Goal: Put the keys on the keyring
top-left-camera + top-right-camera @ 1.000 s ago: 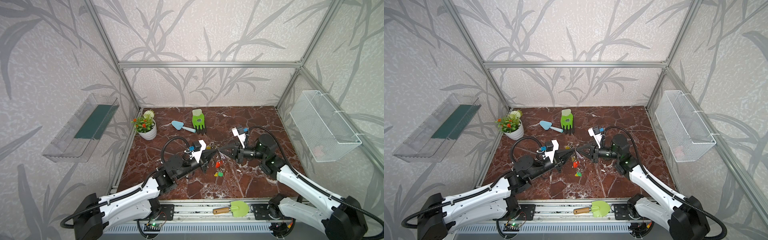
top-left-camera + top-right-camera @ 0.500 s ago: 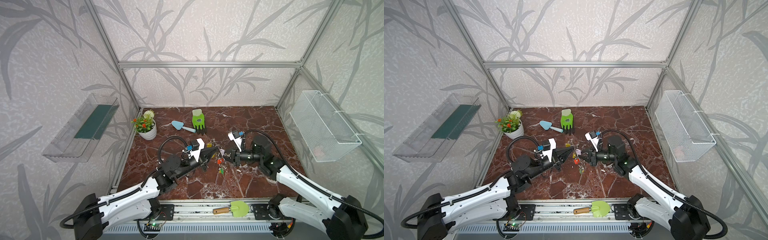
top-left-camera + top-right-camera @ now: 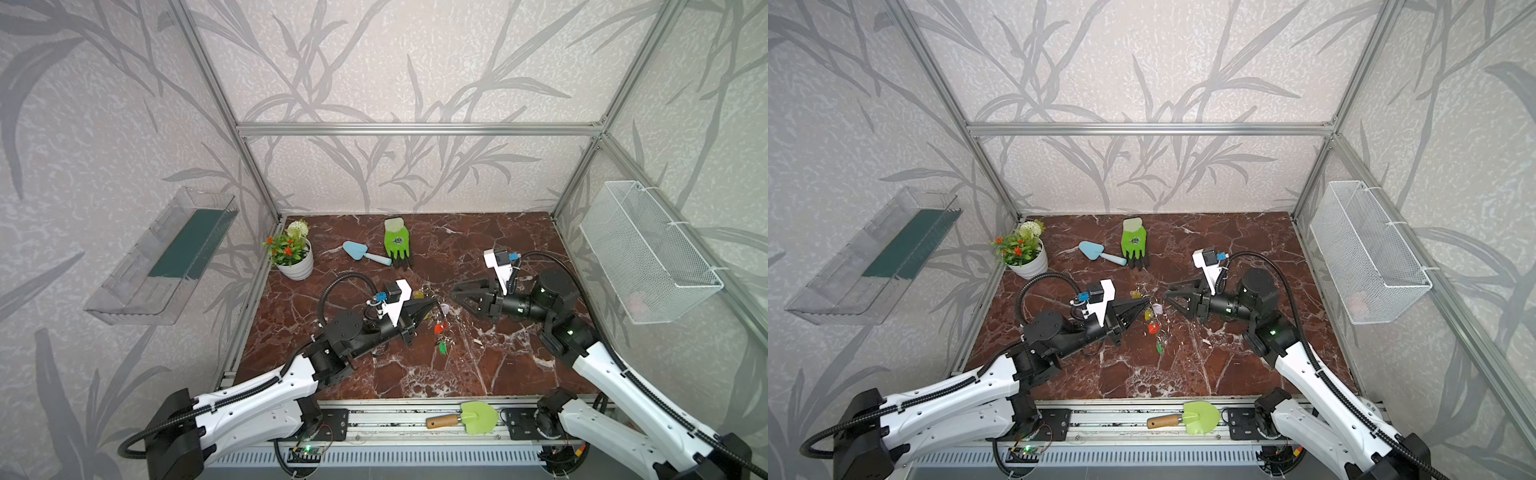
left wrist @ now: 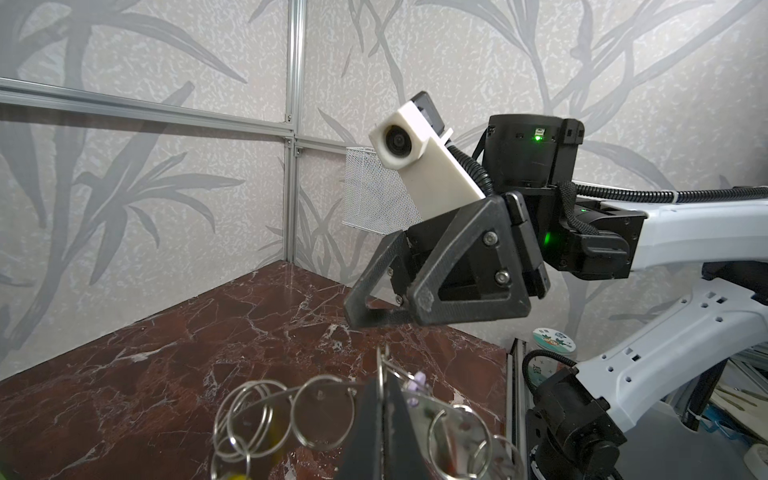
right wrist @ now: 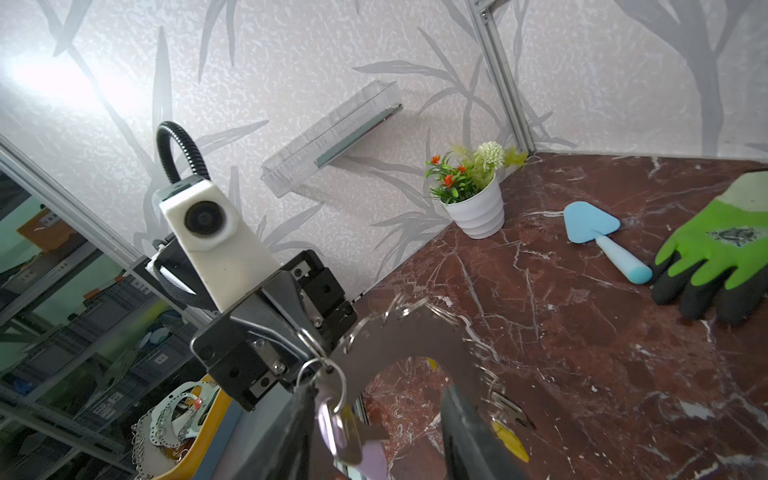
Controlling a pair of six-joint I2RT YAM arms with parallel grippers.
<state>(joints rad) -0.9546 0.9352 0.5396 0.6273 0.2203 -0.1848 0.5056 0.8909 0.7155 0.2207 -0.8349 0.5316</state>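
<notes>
Wire basket (image 3: 648,253): is hanging on the right wall; a faint pinkish shape is showing through the mesh near its bottom, too blurred to name.
Clear tray (image 3: 162,257): is hanging tilted on the left wall; a dark green panel is lying inside it.
White pot (image 3: 296,266): is standing in the back left corner of the marble tabletop (image 3: 415,374), holding green sprigs with orange and white flowers.
Left arm (image 3: 257,399): is reaching from the front left toward the middle, forearm low, wrist pointing at the opposite gripper.
Right arm (image 3: 615,374): is reaching in from the front right, elbow raised, wrist lying roughly level and pointing back at the left one.
Left gripper (image 3: 433,301): is pinching the rim of the keyring (image 5: 415,336), jaws pressed together on the metal.
Right gripper (image 4: 386,307): is standing with jaws apart, gripping nothing; the lilac key (image 5: 370,453) is dangling just beyond its fingertips (image 5: 469,436), and whether it is touching them cannot be told.
Keyring: is hanging in the air above the middle of the tabletop, between the two grippers; it is showing as a flat grey metal arc with an open centre and a notched rim carrying wire loops.
Keys (image 3: 439,328): are dangling beneath the ring on small silver split rings, the red key (image 3: 1152,329) above the green key (image 3: 1159,347); a yellow key (image 3: 417,295) is showing just beside the left gripper, and whether it is hanging or lying cannot be told.
</notes>
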